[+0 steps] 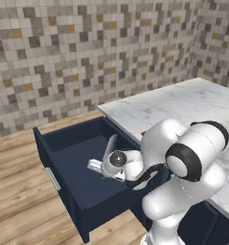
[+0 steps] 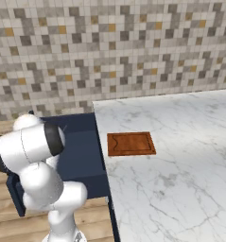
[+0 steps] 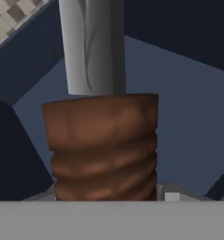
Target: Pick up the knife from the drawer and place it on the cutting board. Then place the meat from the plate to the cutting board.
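Fingers (image 1: pixel 108 168) clenched on knife (image 3: pixel 101 117) handle, blade pointing away, down inside open drawer (image 1: pixel 82 158) (grip low for lifting out); board (image 2: pixel 131 143) waits on bench (image 2: pixel 180 156).

Lighting even, diffuse, no visible source. Rendered look in all views, moderate resolution, edges slightly soft. Tiled wall (image 1: pixel 87 52) uniformly lit, no glare. Marble counter (image 2: pixel 180 156) bright, matte, no hot spots. Drawer (image 1: pixel 82 162) interior dark navy, shaded toward walls, faint shadow under arm. Hand view: knife (image 3: pixel 101 117) very close, blade pale with soft grey streaks, handle texture blurred, coarse. No edge distortion noticeable in base views.
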Available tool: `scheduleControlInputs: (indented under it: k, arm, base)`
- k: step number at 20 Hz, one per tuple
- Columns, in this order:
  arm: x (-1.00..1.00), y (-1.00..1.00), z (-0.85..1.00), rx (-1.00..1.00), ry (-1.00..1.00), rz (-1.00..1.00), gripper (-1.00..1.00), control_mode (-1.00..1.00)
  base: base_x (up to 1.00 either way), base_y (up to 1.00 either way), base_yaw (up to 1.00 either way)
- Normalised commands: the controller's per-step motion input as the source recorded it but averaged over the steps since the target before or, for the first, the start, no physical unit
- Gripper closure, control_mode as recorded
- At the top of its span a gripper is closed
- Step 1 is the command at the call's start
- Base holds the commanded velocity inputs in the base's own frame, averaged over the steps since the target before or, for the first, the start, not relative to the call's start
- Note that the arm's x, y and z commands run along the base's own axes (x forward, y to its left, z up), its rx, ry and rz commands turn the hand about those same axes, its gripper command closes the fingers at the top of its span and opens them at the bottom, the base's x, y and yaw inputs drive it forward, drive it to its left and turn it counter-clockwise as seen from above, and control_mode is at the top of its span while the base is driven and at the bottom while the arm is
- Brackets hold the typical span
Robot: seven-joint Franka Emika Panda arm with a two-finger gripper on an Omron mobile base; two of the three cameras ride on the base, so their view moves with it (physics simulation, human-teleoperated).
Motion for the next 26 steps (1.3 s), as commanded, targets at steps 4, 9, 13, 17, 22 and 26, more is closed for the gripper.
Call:
scheduleControlInputs:
  k: [4, 9, 13, 17, 22, 26]
  arm:
    - [-0.27, 0.00, 0.99, 0.00, -0.18, -0.04, 1.00, -1.00]
    - [-0.11, 0.00, 1.00, 0.00, -0.16, -0.04, 1.00, -1.00]
    - [-0.08, 0.00, 1.00, 0.00, -0.12, -0.05, 1.00, -1.00]
    - [-0.10, 0.00, 1.00, 0.00, -0.08, -0.05, 1.00, -1.00]
    - [-0.02, 0.08, 1.00, 0.00, -0.05, -0.07, 1.00, -1.00]
    - [0.00, 0.25, 1.00, 0.00, 0.00, -0.09, 1.00, -1.00]
  base:
    - [0.00, 0.00, 0.00]
    - [0.00, 0.00, 0.00]
    - [0.00, 0.00, 0.00]
    - [0.00, 0.00, 0.00]
    - [0.00, 0.00, 0.00]
    - [0.00, 0.00, 0.00]
